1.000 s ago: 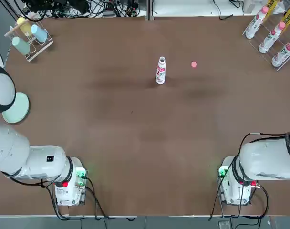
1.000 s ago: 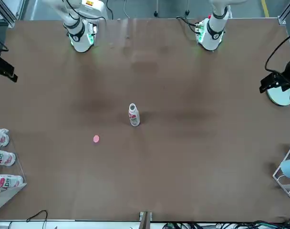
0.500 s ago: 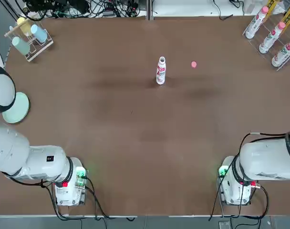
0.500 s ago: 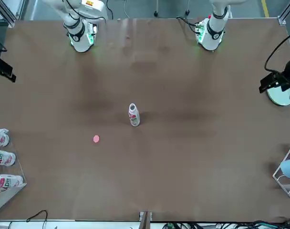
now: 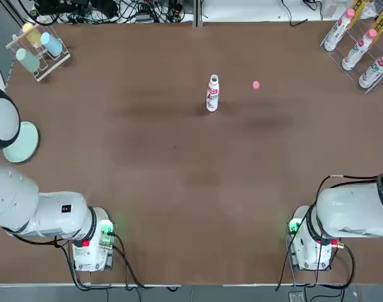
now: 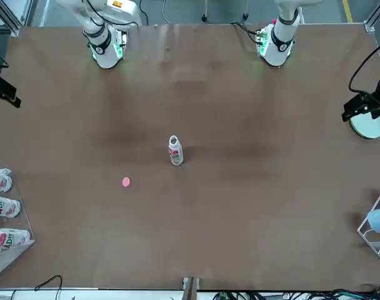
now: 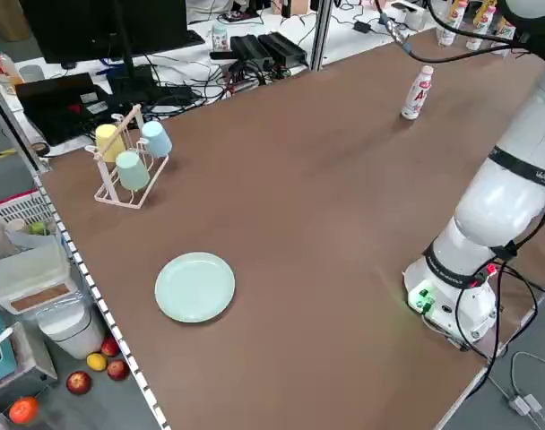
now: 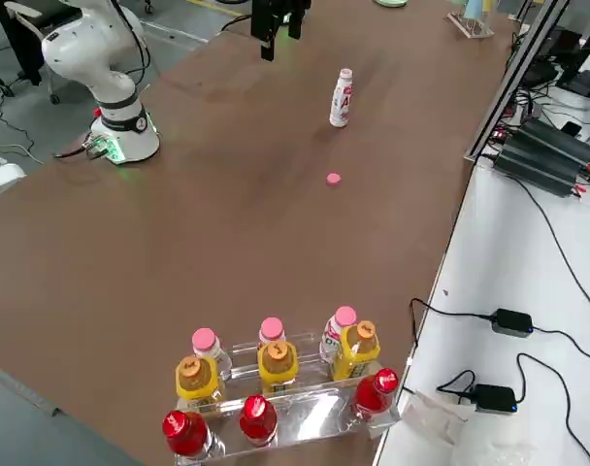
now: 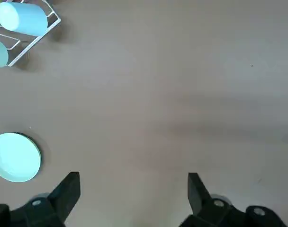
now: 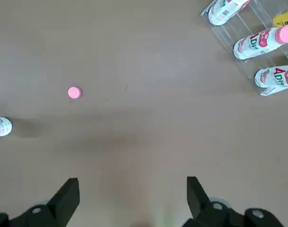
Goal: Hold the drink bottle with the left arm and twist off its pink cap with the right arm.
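Note:
The drink bottle stands upright near the table's far middle, also seen in the front view and the right side view. Its neck top shows white. The pink cap lies flat on the table to the bottle's right, apart from it. My left gripper hangs open high over the table's left part, to the right of the green plate, holding nothing. My right gripper hangs open over the right side, well back from the cap and holding nothing.
A wire rack with pastel cups stands at the far left, and a green plate lies at the left edge. A clear rack of capped bottles sits at the far right corner. Cables run along the far edge.
The left gripper has shifted very slightly over the table's left part. Bottle, cap and right arm have not moved.

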{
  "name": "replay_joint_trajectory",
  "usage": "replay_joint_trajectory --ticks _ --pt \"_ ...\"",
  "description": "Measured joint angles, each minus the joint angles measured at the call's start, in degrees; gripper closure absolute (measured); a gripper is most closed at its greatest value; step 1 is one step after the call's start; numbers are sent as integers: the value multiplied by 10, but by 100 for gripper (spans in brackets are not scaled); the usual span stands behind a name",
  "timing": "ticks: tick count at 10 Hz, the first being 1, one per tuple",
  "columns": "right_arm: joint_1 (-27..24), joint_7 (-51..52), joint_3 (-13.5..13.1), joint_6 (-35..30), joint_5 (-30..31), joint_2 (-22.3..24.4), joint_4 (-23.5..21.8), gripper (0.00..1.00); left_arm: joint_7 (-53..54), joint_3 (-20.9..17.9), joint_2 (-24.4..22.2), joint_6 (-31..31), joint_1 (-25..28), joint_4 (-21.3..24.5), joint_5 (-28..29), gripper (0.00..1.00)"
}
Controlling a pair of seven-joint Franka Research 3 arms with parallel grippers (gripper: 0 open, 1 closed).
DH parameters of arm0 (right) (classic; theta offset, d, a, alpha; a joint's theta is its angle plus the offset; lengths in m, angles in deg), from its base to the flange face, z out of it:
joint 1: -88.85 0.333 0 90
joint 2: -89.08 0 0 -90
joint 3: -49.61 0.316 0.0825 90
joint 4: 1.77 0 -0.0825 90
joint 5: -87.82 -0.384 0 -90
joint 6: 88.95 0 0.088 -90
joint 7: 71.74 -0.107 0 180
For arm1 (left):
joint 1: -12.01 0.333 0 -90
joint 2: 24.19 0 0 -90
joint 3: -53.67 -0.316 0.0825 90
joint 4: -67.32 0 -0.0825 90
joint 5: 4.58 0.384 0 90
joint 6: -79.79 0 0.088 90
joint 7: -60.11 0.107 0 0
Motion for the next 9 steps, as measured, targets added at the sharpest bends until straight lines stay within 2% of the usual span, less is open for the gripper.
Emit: replay_joint_trajectory --ticks 9 --pt "0 0 -1 1 0 0 7 0 0 0 -4 18 1 -1 0 0"
